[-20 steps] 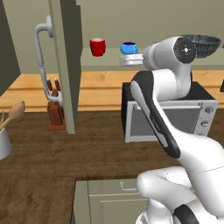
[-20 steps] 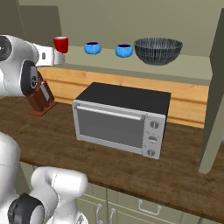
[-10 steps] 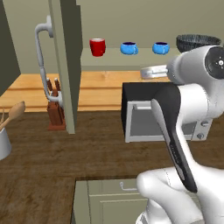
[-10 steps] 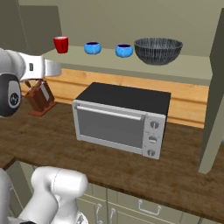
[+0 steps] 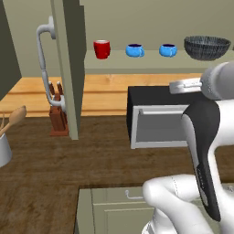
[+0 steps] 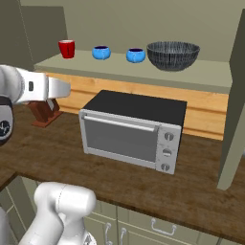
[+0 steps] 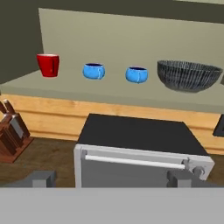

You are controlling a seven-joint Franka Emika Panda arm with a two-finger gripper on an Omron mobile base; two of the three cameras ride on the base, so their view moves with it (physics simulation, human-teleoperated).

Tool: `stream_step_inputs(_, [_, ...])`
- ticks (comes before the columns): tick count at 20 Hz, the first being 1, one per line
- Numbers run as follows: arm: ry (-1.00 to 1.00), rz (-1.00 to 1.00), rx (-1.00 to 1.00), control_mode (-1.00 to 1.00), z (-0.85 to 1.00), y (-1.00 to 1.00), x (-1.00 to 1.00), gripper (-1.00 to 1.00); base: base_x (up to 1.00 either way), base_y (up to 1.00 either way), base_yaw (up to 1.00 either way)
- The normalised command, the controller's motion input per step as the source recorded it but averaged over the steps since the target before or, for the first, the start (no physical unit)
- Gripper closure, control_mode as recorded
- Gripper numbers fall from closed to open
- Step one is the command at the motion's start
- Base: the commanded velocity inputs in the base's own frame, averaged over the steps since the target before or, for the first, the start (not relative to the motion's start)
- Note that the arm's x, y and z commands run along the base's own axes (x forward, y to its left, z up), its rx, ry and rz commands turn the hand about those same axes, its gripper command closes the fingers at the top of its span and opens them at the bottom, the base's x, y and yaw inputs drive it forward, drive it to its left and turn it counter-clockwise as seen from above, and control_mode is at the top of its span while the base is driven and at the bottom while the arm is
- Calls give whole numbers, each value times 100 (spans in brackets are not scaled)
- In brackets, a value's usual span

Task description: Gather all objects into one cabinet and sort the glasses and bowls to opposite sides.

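Cabinet (image 5: 68,68) open, door swung out. Toaster oven (image 6: 131,129) on the counter below. On the shelf, right to left, each apart — bowl (image 7: 189,75), two blue cups (image 7: 137,74) (image 7: 93,71), red mug (image 7: 48,64). Gripper (image 7: 111,179) spread wide, holding nothing — above the oven front.

On the cabinet shelf (image 5: 151,64) — red mug (image 5: 102,49), two blue cups (image 5: 134,50), then the ribbed bowl (image 5: 206,47).
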Motion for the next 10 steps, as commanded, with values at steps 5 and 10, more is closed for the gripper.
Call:
stream_step_inputs(5, [0, -10, -2, -100, 0, -1, -8, -100, 0, 0, 0])
stream_step_inputs(10, [0, -2, 0, -100, 4, -10, -8, -100, 0, 0, 0])
